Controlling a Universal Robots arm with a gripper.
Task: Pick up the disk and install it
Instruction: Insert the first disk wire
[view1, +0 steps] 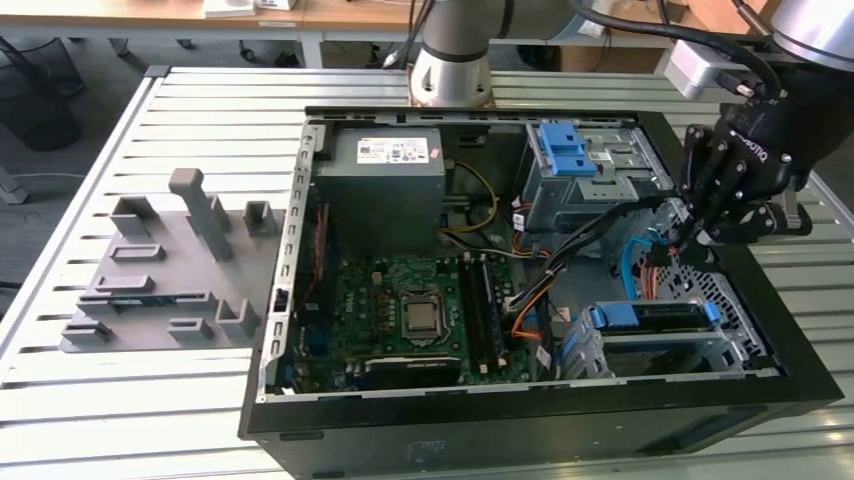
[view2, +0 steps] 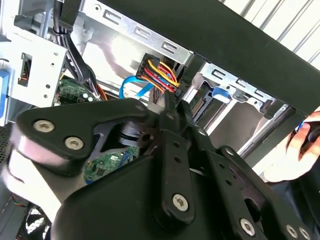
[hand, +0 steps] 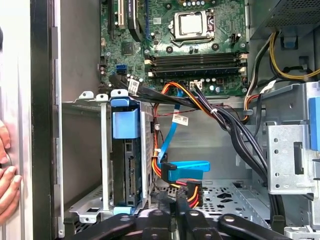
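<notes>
In the exterior view, the disk (view1: 650, 318) sits in the lower right of the frame. It is already slid into the silver drive bay (view1: 727, 350) at the front corner of the open computer case (view1: 534, 425). The gripper (view1: 683, 232) hangs above it in the frame, near the right edge and reaching into the case. So the disk lies from the jaws towards the bottom of the frame and a little to the exterior view's left. Its long axis runs roughly left to right across the frame.

The jaws look drawn together. In the second wrist view, the fingertips (view2: 172, 107) meet right at the power connector (view2: 156, 75) with its red, yellow and black wires. I cannot tell whether they pinch it or only touch it.

In the first wrist view, the disk (hand: 131, 175) shows edge-on in the bay, dark along its side. It has a blue plastic bracket tab (hand: 125, 122) at one end and its socket end faces the loose blue data cable (hand: 186, 170). It looks seated but not yet cabled. A person's hand (hand: 6, 172) is outside the case, beyond its black edge.
</notes>
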